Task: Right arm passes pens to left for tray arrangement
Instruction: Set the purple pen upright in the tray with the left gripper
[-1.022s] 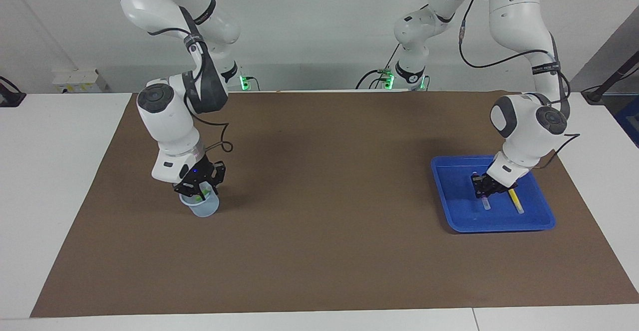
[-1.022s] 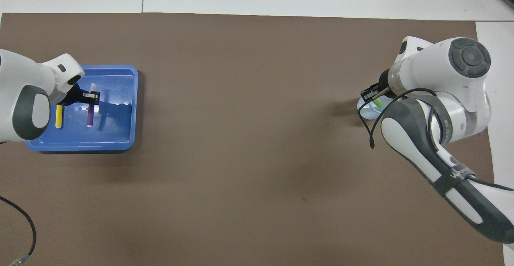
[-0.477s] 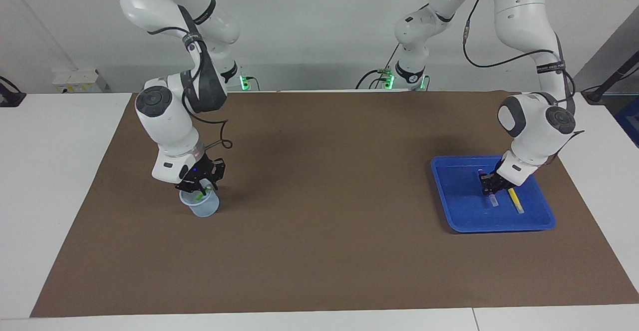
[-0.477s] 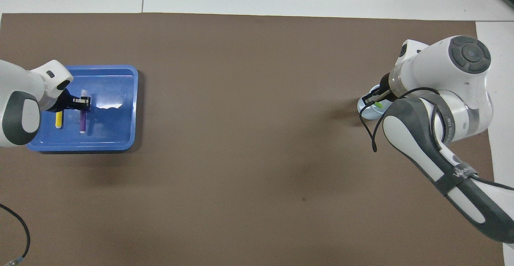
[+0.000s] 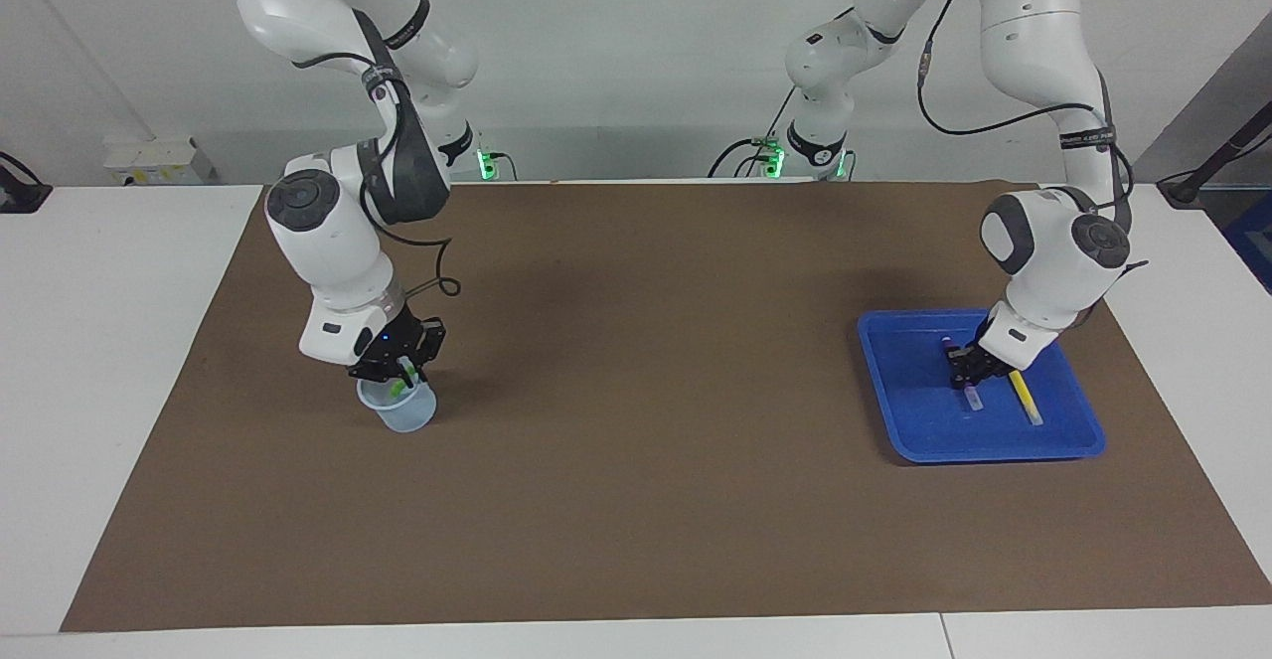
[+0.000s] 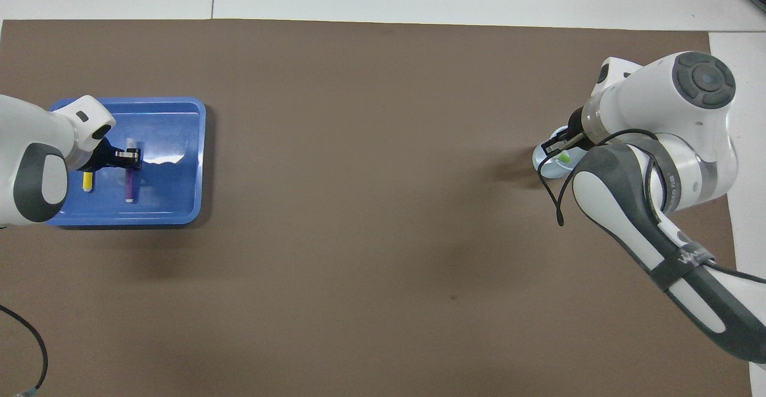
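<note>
The blue tray (image 5: 894,411) (image 6: 179,205) sits toward the left arm's end of the table. A yellow pen (image 5: 1026,399) (image 6: 87,181) lies in it. My left gripper (image 5: 966,371) (image 6: 128,156) is low in the tray, shut on the purple pen (image 5: 972,398) (image 6: 129,185), which runs alongside the yellow one. Toward the right arm's end, my right gripper (image 5: 399,373) (image 6: 559,147) reaches into the top of a small translucent cup (image 5: 402,412) (image 6: 546,166). It is still part open around the green pen (image 5: 402,382) (image 6: 564,157) standing in that cup.
A brown mat (image 5: 636,440) covers most of the white table (image 5: 99,341). Black cables hang from both arms. A loose cable (image 6: 36,349) lies at the mat's edge nearest the left arm's base.
My right gripper has partly closed around the green pen in the cup. The left gripper has shifted slightly within the tray, carrying the purple pen with it.
</note>
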`<action>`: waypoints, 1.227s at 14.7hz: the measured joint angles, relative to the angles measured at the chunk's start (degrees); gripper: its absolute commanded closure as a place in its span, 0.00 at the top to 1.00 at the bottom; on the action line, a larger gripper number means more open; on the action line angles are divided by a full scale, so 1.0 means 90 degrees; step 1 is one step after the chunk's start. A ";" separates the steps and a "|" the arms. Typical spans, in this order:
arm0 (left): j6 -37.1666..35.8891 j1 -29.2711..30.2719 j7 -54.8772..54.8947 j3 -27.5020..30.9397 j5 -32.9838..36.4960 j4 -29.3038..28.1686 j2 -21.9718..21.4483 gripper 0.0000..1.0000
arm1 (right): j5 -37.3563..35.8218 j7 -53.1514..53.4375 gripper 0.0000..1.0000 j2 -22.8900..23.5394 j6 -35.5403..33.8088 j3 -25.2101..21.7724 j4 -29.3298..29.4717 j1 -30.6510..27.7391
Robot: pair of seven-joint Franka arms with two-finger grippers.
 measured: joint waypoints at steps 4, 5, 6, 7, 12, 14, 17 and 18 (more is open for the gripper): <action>0.0016 0.0000 0.0000 -0.0012 0.0000 -0.0018 0.0001 1.00 | 0.0000 -0.0002 0.15 0.0000 0.0000 -0.0002 0.0000 -0.0005; 0.0025 -0.0001 0.0000 -0.0021 0.0000 -0.0018 0.0000 1.00 | 0.0000 -0.0002 0.15 0.0000 0.0003 -0.0002 0.0000 -0.0004; 0.0031 -0.0003 0.0000 -0.0032 0.0000 -0.0018 0.0000 1.00 | 0.0000 -0.0002 0.15 0.0000 0.0006 -0.0002 0.0000 -0.0004; 0.0036 -0.0009 0.0000 -0.0041 0.0000 -0.0018 0.0000 1.00 | 0.0000 -0.0002 0.15 0.0000 0.0007 0.0001 0.0000 -0.0001; 0.0064 -0.0014 0.0000 -0.0046 0.0000 0.0008 -0.0001 1.00 | 0.0000 -0.0004 0.09 -0.0001 0.0011 0.0003 0.0023 0.0001; 0.0054 0.0002 0.0000 -0.0037 0.0000 0.0105 -0.0010 1.00 | 0.0000 -0.0004 0.08 -0.0002 0.0011 0.0006 0.0025 0.0003; 0.0059 0.0011 0.0000 -0.0044 0.0000 0.0246 -0.0094 1.00 | 0.0000 -0.0004 0.12 -0.0002 0.0011 0.0009 0.0026 0.0013; 0.0059 0.0010 0.0000 -0.0048 0.0000 0.0259 -0.0160 1.00 | 0.0000 -0.0004 0.41 -0.0002 0.0011 0.0009 0.0026 0.0013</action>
